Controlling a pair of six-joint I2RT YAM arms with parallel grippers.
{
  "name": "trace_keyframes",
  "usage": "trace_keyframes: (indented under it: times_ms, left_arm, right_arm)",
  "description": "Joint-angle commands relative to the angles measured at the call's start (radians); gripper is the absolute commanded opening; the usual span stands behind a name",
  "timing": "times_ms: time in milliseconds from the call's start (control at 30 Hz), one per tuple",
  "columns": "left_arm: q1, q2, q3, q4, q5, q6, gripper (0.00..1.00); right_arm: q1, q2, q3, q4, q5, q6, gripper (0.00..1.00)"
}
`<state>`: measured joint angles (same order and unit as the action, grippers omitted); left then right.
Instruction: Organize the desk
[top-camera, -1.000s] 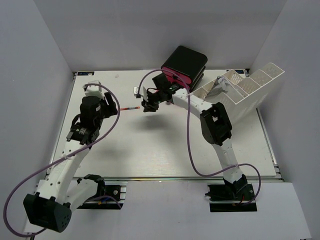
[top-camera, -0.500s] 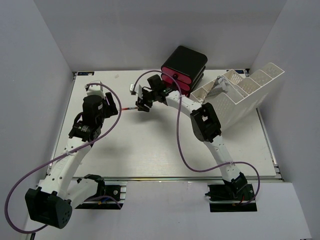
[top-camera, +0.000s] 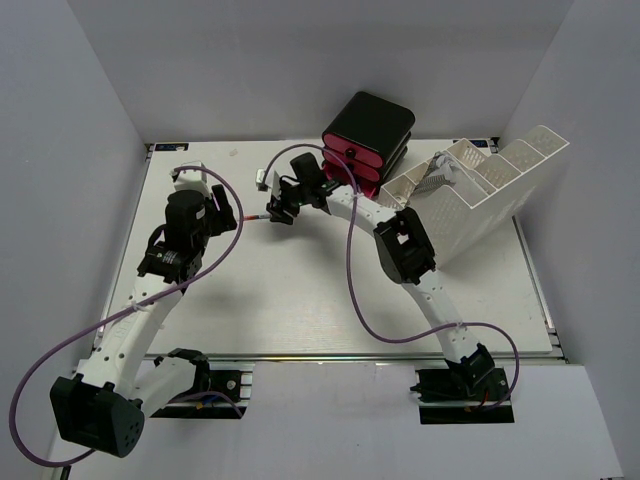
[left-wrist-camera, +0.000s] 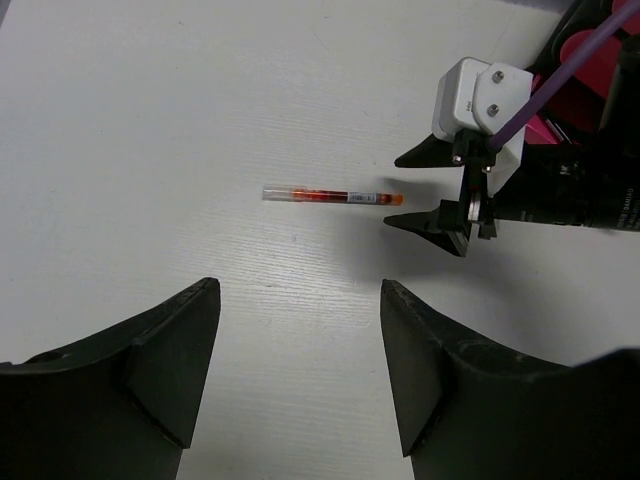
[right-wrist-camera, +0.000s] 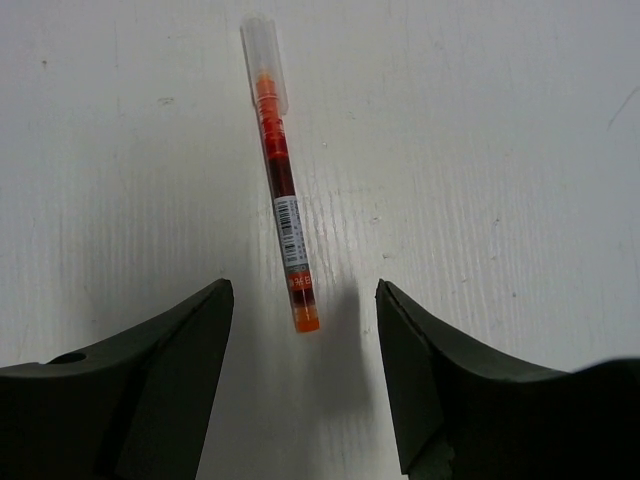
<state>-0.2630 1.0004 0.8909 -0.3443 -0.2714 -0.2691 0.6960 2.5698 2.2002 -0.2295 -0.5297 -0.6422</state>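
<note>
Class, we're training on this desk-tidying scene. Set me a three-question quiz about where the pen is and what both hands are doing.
1. True or false: the right hand is shut on the orange pen with the clear cap.
2. Where does the pen lie? A: on the white matte desk; B: in the perforated tray; C: inside the drawer unit.
3. Fill in: the jaws of the left hand stand ___.
Key: 1 false, its jaws are open with the pen's end between them, untouched; 2 A; 3 open.
</note>
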Motion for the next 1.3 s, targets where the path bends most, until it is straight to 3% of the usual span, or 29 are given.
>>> trace_keyframes:
  times_ms: [0, 300, 500, 600, 1267]
  left_arm:
    - [0.002, -0.019, 0.003, 0.002, 0.02, 0.011, 0.75]
    - [0.002, -0.023, 0.003, 0.004, 0.026, 0.011, 0.75]
    - [0.002, -0.025, 0.0, 0.004, 0.024, 0.013, 0.75]
    - [0.002, -0.028, 0.0, 0.005, 0.021, 0.013, 0.75]
    - [0.002, -0.031, -0.003, 0.008, 0.021, 0.013, 0.75]
  right_arm:
    - [0.0, 0.029, 0.046, 0.05, -0.001, 0.021, 0.65]
    - [-0.003, 0.059, 0.067, 0.036, 0.0, -0.002, 0.64]
    - [0.0, 0.061, 0.069, -0.004, 0.002, -0.051, 0.49]
    - [0.0, 0.058, 0.07, -0.039, -0.004, -0.065, 0.46]
    - [0.01, 0.063, 0.093, -0.241, -0.01, -0.203, 0.35]
